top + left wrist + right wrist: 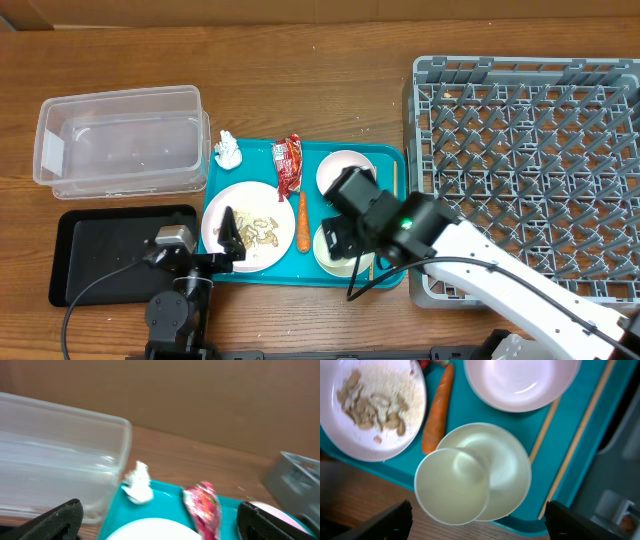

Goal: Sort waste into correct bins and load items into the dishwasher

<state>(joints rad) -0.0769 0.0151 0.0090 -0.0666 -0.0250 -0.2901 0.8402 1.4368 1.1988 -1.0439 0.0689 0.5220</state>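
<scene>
– Waste first: where does it lie?
– All of it is on the teal tray (258,160). The white tissue (229,152) sits at the tray's 11 o'clock corner and the red wrapper (289,163) at 12. The carrot (302,222) is near the middle, lying along the 12-to-6 line. Rice and scraps (262,232) are on the plate (255,198) at the tray's 8 o'clock.
– And the bins?
– The clear tub (120,140) stands at 10 o'clock from the teal tray. The black tray (100,250) is at 8 o'clock, just beside it.
– The tableware?
– One bowl (345,170) sits at the teal tray's 1 o'clock. A second bowl (509,460) at 5 o'clock has the cup (452,485) in it, toward its 7 o'clock rim. The chopsticks (577,435) lie along the teal tray's 3 o'clock edge. The grey rack (530,160) is just beside that edge.
– What about the grippers?
– The left gripper (160,520) hovers at the plate's 8 o'clock side, fingers spread wide with nothing between them. The right gripper (477,510) hangs above the cup and its bowl, fingers also apart and holding nothing.
</scene>
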